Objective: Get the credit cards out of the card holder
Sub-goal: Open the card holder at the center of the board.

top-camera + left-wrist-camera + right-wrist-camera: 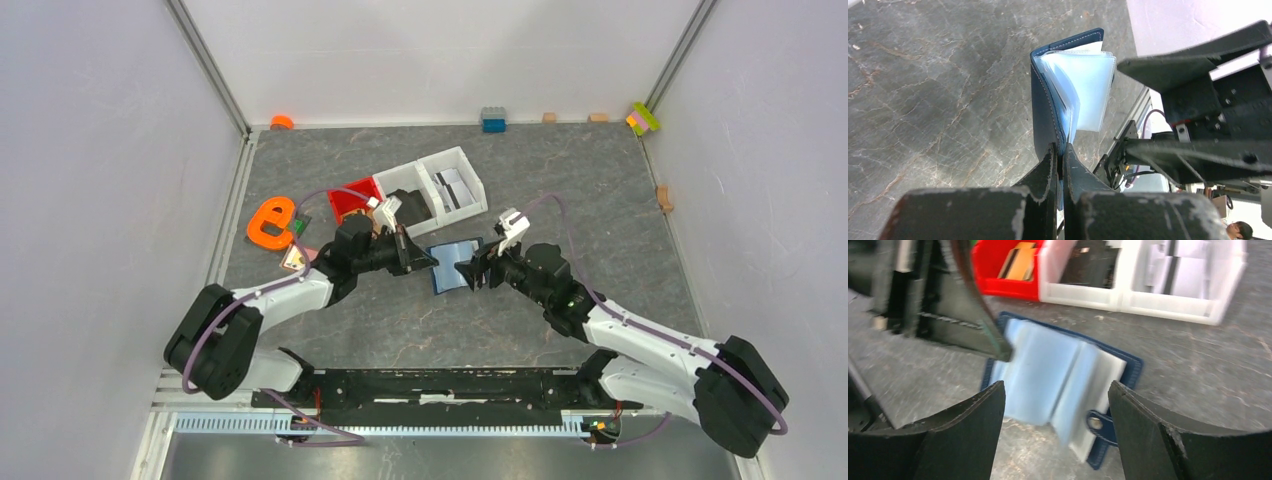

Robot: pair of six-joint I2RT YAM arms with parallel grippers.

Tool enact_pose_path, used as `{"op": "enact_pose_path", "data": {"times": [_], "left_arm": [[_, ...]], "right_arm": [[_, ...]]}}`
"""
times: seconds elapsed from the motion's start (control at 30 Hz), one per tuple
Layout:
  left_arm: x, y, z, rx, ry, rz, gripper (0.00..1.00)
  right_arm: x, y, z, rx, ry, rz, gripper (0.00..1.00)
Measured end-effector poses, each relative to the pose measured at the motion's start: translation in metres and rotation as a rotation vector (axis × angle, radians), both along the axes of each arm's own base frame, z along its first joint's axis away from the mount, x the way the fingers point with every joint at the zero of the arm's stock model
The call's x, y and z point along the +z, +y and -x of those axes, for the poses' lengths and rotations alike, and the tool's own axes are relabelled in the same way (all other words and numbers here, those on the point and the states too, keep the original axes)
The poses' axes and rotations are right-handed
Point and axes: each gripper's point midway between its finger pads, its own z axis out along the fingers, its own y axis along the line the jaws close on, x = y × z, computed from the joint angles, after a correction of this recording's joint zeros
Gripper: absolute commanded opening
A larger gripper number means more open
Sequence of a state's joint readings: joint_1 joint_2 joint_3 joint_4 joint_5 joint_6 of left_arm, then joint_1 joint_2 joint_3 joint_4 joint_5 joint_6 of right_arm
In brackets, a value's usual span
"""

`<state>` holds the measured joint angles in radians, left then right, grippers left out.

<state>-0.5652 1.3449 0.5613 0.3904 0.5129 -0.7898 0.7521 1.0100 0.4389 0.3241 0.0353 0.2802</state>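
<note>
Top view: the card holder was held open above the bench between the arms. The left end effector was clenched on its left edge, and the right end effector was just at its right edge. A red bin and a white bin sat close behind, with some credit cards in the white one.

Left wrist: the fingers were pinched tight on the navy cover, clear sleeves fanned out.

Right wrist: the jaws were spread wide, straddling the card holder and gripping nothing.

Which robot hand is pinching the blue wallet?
The left gripper: its jaws clamp the card holder; the right gripper is open, holding nothing.
</note>
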Motion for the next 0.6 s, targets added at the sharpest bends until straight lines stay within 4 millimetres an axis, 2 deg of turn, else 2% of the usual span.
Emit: {"op": "enact_pose_path", "data": {"times": [0.1, 0.23, 0.37, 0.6], "left_arm": [[-0.007, -0.001, -0.003, 0.005, 0.023, -0.021, 0.02], [-0.017, 0.000, -0.004, 0.010, 0.059, -0.061, 0.02], [-0.026, 0.000, -0.006, 0.012, 0.094, -0.092, 0.02], [-0.040, 0.004, -0.007, 0.023, 0.137, -0.141, 0.02]], "right_arm": [[-0.001, 0.020, 0.014, 0.116, -0.004, -0.004, 0.81], [-0.013, 0.038, 0.025, 0.203, 0.024, 0.022, 0.78], [-0.029, 0.052, 0.022, 0.238, 0.080, 0.058, 0.73], [-0.061, 0.055, 0.015, 0.219, 0.172, 0.146, 0.64]]}}
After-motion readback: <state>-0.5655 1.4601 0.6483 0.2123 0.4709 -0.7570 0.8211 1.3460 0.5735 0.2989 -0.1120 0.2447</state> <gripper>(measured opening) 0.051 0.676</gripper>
